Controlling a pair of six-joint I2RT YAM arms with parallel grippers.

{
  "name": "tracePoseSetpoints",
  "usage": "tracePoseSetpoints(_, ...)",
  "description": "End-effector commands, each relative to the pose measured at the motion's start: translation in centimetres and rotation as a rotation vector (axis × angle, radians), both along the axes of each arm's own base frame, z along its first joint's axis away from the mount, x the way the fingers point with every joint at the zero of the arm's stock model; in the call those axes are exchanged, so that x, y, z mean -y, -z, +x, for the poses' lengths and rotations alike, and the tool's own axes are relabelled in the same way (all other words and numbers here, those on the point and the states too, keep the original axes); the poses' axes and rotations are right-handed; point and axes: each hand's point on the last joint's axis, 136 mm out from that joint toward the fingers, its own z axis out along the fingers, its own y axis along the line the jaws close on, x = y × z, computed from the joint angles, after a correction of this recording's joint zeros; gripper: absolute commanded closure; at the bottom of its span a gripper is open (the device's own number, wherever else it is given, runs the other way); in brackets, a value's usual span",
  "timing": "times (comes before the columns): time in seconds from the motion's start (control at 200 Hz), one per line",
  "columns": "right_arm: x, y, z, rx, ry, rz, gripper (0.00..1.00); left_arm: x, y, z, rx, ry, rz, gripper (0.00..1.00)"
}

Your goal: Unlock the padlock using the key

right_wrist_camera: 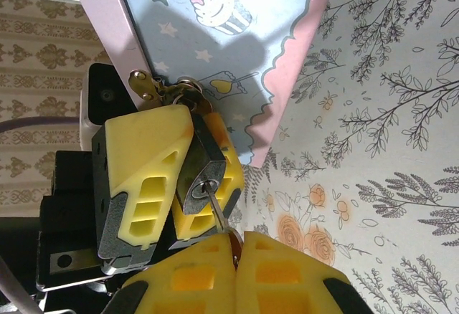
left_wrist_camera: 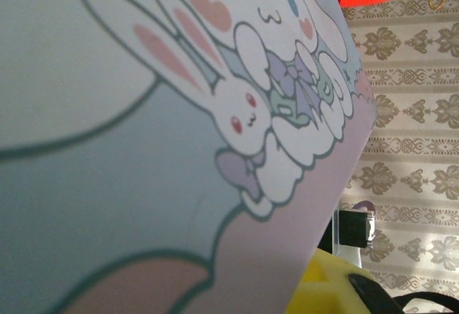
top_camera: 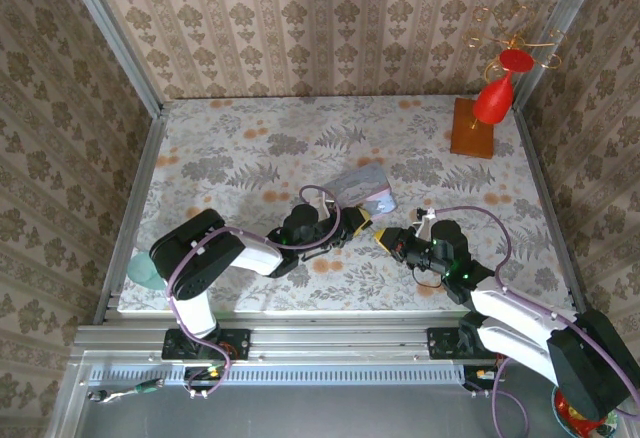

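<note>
**Key in the lock, and a twist that could drag the whole tin**

The right claw has its yellow pads pressed together on the head of the key. The thin blade runs straight ahead of the tips into the keyway of the padlock. The padlock sits between the fingers of the left claw, which is pinching the dark body from both sides, directly in front of the right claw and touching the key.

Risks, as I judge them:
- The blade is slender, and only the pad tips hold its head. If the right claw's turning axis is off from the blade, the key may bend, bind or slip round inside the pads.
- The left claw's hold on the small body looks shallow. A turn could roll the padlock with the key instead of working the lock.
- The lock hangs from the brass hasp just beyond the left claw, so any pull would tug the tin along.
- The two claws are almost touching, which leaves little room to rotate.

One container is the pale blue tin with pink edging, right behind the left claw. Its lid looks shut, and what it holds cannot be seen.
</note>
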Motion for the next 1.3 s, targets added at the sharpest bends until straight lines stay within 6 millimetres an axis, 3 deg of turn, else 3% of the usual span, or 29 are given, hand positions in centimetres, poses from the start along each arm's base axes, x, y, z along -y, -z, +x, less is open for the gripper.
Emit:
tracePoseSetpoints(0.0, 0.4, -2.3, 1.7, 0.103, 0.063, -0.012, 1.00, 2.1, -2.5, -2.9, 0.035, 0.109, -0.058, 1.00)
tracePoseSetpoints(0.245, -0.4, -3.0, 1.5, 0.115, 0.045, 0.012, 1.00, 3.0, -2.2, -3.1, 0.026, 0.118, -0.065, 1.00)
tracePoseSetpoints(0.505, 0.7, -2.4, 1.9, 0.084, 0.077, 0.007, 1.00, 2.5, -2.0, -3.3, 0.031, 0.120, -0.050, 1.00)
tracePoseSetpoints(0.86, 0.0, -4.0, 2.5, 0.091, 0.062, 0.070, 1.00, 2.7, -1.6, -3.7, 0.027, 0.133, -0.037, 1.00)
tracePoseSetpoints(1.025, 1.4, -2.7, 3.1, 0.065, 0.095, 0.046, 1.00, 2.5, -2.1, -3.8, 0.035, 0.132, -0.045, 1.00)
tracePoseSetpoints(1.295, 0.9, -2.6, 3.3, 0.056, 0.070, 0.077, 1.00, 2.2, -2.6, -3.6, 0.047, 0.113, -0.052, 1.00)
